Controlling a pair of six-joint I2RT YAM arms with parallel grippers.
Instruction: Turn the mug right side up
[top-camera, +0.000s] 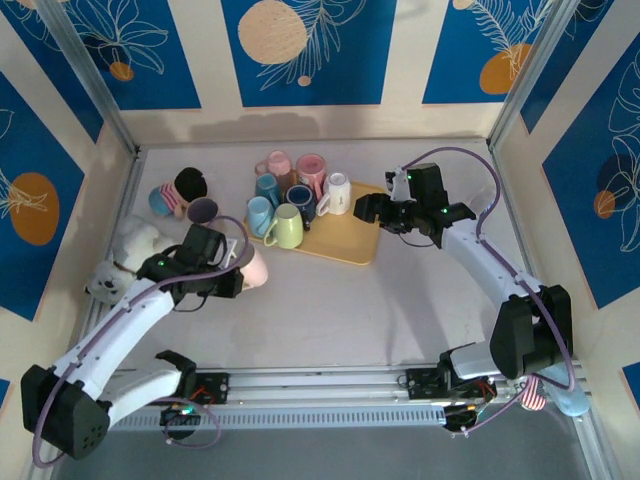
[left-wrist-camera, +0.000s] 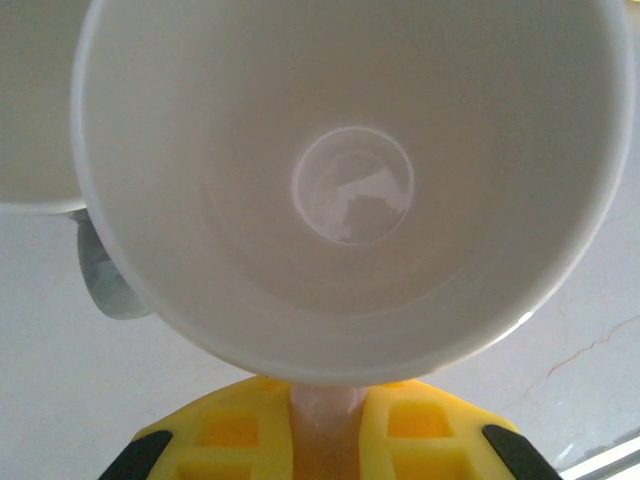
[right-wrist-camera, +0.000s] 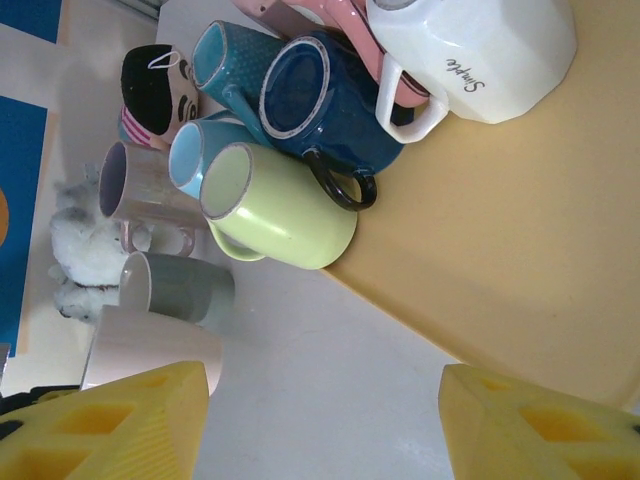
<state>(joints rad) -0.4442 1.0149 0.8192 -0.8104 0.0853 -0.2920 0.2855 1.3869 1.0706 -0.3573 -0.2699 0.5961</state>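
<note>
- Left hand (left-wrist-camera: 325, 435) pinching the handle of the mug (top-camera: 254, 268), pressed tight on it.
- Mug held roughly upright at 8 o'clock from the tray (top-camera: 345, 245), mouth toward the wrist; cannot tell if touching the tabletop (top-camera: 330, 310).
- Right hand (right-wrist-camera: 325, 420) partly open, holding nothing, over the tray's 2 o'clock corner.
- Best way, probably: grip tight and keep the wrist steady so the mouth stays up.
- Then set the bottom flat on bare tabletop, clear of the tray, before letting go.
</note>
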